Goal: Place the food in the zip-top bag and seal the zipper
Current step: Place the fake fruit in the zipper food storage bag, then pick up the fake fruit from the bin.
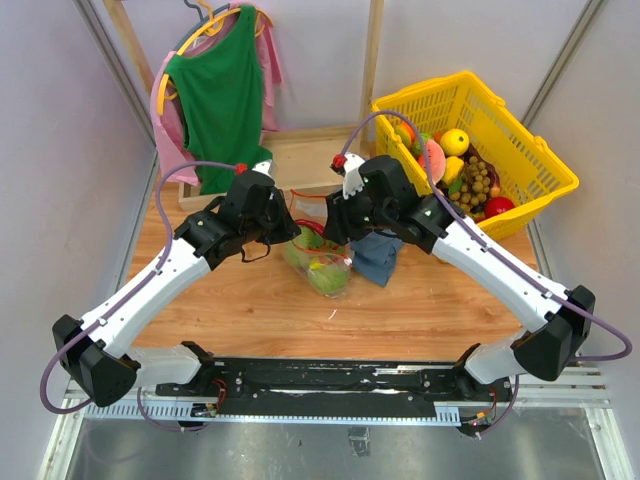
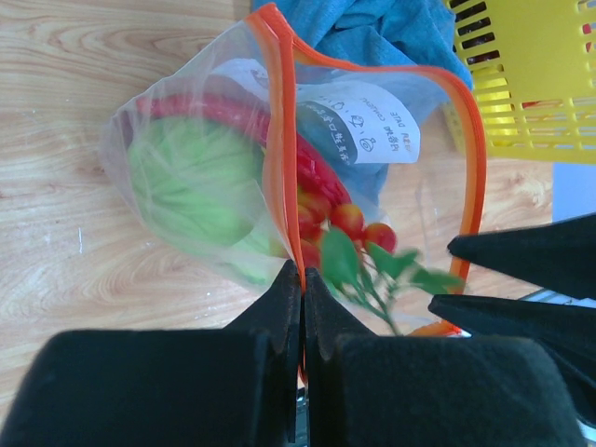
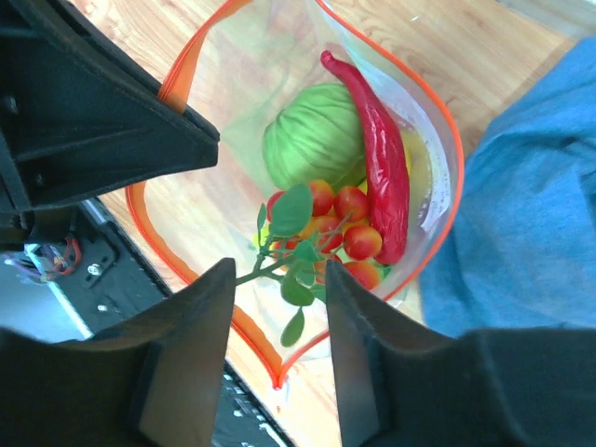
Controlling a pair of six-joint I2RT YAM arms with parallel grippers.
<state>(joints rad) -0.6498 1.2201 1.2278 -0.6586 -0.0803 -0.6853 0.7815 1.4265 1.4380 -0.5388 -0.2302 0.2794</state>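
Note:
The clear zip-top bag (image 1: pixel 322 262) hangs open between both arms, its red-orange zipper (image 2: pixel 281 140) forming a loop (image 3: pixel 445 177). Inside lie a pale-green cabbage (image 3: pixel 312 135), a red chili (image 3: pixel 380 158) and a sprig of small red-orange tomatoes with green leaves (image 3: pixel 337 223). My left gripper (image 2: pixel 302 272) is shut on the zipper edge and holds the bag mouth up. My right gripper (image 3: pixel 277 279) is open just above the bag mouth, its fingers either side of the sprig's stem without touching it. In the left wrist view the cabbage (image 2: pixel 191 182) shows through the plastic.
A blue-grey cloth (image 1: pixel 378 255) lies beside the bag on the right. A yellow lattice basket (image 1: pixel 530 150) with more toy food stands at the back right. A green shirt on a hanger (image 1: pixel 220 95) hangs at the back left. The wooden table (image 1: pixel 250 310) runs to a black rail in front.

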